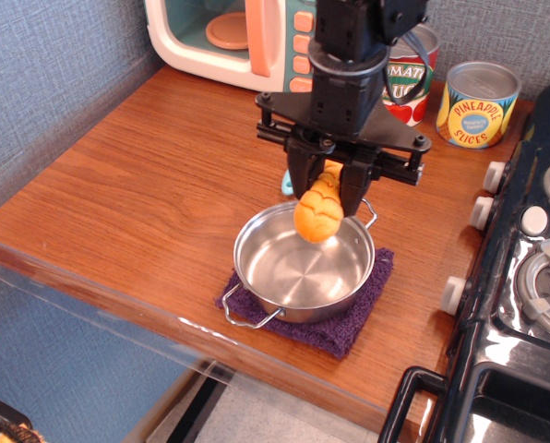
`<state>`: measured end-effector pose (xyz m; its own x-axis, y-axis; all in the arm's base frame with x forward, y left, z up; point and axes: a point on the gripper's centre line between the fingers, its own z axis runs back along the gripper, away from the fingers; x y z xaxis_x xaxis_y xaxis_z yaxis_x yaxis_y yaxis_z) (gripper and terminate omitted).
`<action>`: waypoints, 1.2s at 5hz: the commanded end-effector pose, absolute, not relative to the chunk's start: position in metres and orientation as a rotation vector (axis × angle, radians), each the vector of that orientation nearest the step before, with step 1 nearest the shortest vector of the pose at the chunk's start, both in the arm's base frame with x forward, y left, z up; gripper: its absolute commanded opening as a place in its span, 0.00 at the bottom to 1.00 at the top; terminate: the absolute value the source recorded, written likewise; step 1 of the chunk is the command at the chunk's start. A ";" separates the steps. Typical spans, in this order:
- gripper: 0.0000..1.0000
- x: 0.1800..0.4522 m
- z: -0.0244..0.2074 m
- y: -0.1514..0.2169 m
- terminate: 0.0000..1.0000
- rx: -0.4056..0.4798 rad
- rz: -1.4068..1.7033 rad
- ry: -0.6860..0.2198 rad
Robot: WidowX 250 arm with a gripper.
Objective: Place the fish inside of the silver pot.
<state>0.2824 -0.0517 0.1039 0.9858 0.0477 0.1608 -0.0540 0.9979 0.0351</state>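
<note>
Your gripper (328,192) pinches fish (318,210), hanging over silver pot (303,263); pot interior bare, sitting on purple cloth (349,323), wooden counter (146,175), cans (478,103) behind

The black arm points straight down, its gripper (328,187) fingers (300,180) clamped on a load.

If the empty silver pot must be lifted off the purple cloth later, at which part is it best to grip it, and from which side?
Probably the front-left loop handle of the pot, taken from above. It sticks out past the rim over the cloth with free space around it. The far handle sits under the gripper, which now holds the fish. The shiny round wall looks slippery and too wide.
</note>
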 end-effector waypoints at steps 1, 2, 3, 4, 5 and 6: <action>0.00 0.288 0.119 -0.047 0.00 -0.074 0.056 -0.228; 1.00 0.289 0.117 -0.046 0.00 -0.095 0.030 -0.202; 1.00 0.289 0.116 -0.046 0.00 -0.088 0.023 -0.190; 1.00 0.290 0.115 -0.046 0.00 -0.068 0.020 -0.170; 1.00 0.288 0.119 -0.042 0.00 -0.020 0.034 -0.158; 1.00 0.289 0.120 -0.035 0.00 -0.013 0.057 -0.153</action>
